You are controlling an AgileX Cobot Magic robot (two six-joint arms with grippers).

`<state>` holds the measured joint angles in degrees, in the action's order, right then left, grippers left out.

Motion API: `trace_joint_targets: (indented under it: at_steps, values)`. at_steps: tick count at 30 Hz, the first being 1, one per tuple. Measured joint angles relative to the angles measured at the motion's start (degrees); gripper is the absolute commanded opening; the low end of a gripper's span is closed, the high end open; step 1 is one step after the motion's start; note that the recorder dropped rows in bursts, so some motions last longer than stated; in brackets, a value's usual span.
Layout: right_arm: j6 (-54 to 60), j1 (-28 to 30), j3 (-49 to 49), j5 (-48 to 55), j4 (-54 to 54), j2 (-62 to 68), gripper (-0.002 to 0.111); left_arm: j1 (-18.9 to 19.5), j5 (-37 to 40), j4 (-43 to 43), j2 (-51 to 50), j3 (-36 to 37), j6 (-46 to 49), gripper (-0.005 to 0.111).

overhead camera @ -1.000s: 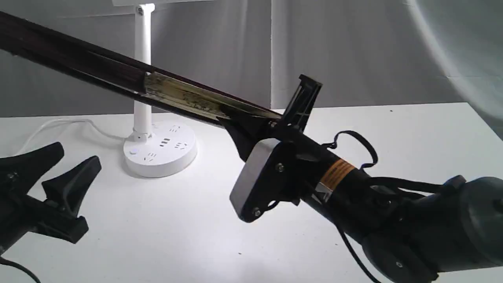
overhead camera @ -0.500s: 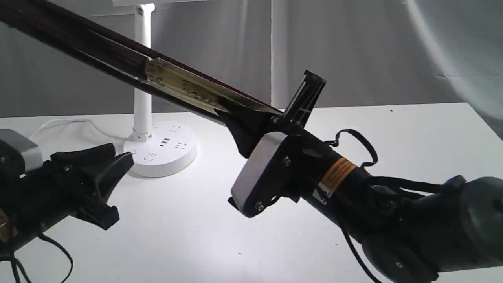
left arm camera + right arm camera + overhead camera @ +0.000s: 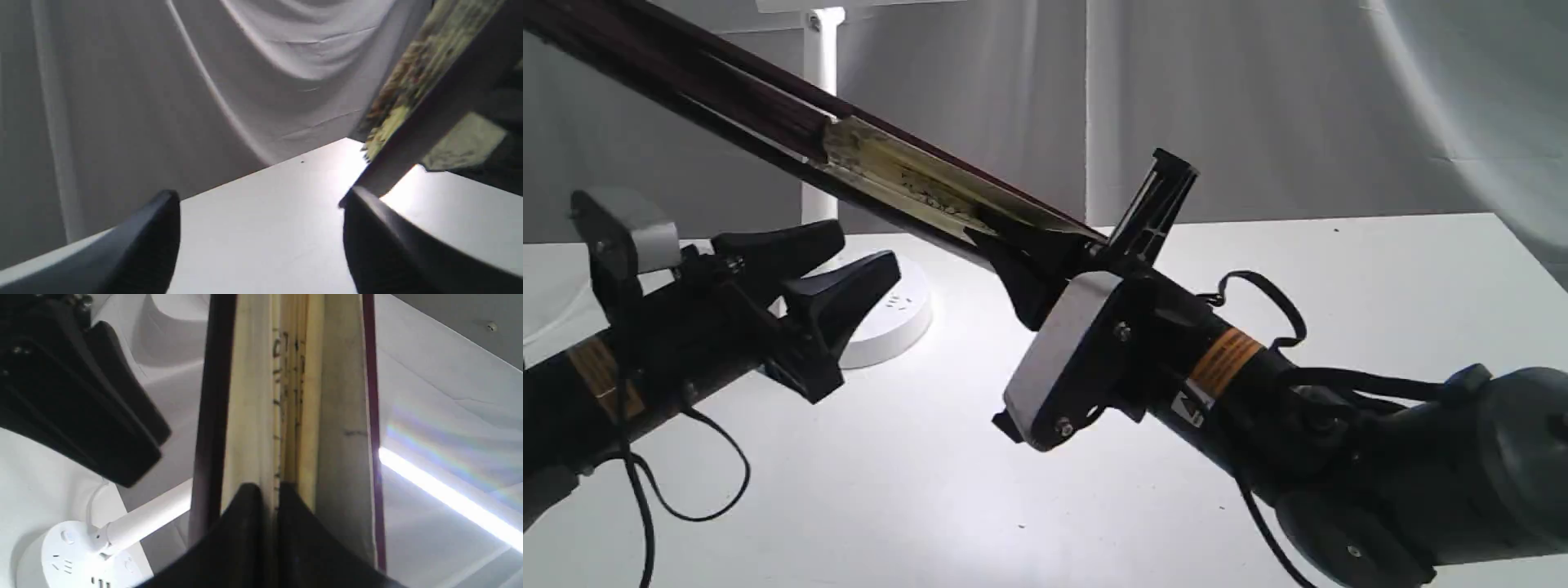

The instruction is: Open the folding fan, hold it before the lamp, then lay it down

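The folding fan (image 3: 890,175) is nearly closed: a long dark-ribbed bar with a strip of cream leaf showing, slanting from the top left down to my right gripper (image 3: 1045,245). That gripper is shut on the leaf end, and the cream pleats (image 3: 286,396) sit pinched between its black fingers (image 3: 245,522). My left gripper (image 3: 866,249) is open just below the fan, nothing between its fingers (image 3: 143,241). The fan (image 3: 429,81) passes close by one fingertip. The lamp (image 3: 821,49) stands behind the fan, and its round base (image 3: 894,314) shows partly behind the left gripper.
A white table (image 3: 931,490) carries the scene, with grey cloth (image 3: 1298,106) hanging behind it. The left arm's black cable (image 3: 686,506) loops over the table. The right arm's body (image 3: 1421,474) fills the lower right.
The left arm has swung right and upward to just under the fan, its jaws staying part open. The right gripper has tilted the fan slightly steeper.
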<state>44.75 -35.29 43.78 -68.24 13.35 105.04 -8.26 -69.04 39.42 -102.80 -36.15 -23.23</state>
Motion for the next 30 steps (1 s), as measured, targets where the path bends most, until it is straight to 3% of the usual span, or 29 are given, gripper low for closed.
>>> trace_joint_targets:
  at_steps: [4,11,20,30]
  values:
    - [-0.6,0.0,0.0,0.0,0.4,0.0,0.000,-2.2,-0.2,-1.5,0.0,-1.4,0.8,0.059]
    - [-1.1,0.0,0.0,0.0,0.4,0.0,0.000,-2.3,-0.3,0.8,0.0,-2.7,0.1,0.059]
    - [-1.2,0.0,0.0,-0.3,0.4,0.0,0.000,-2.3,-0.3,12.0,0.0,-2.7,4.2,0.059]
    - [-1.7,0.0,0.0,0.4,4.7,0.0,0.000,-2.3,-0.3,9.7,0.0,-4.1,5.1,0.059]
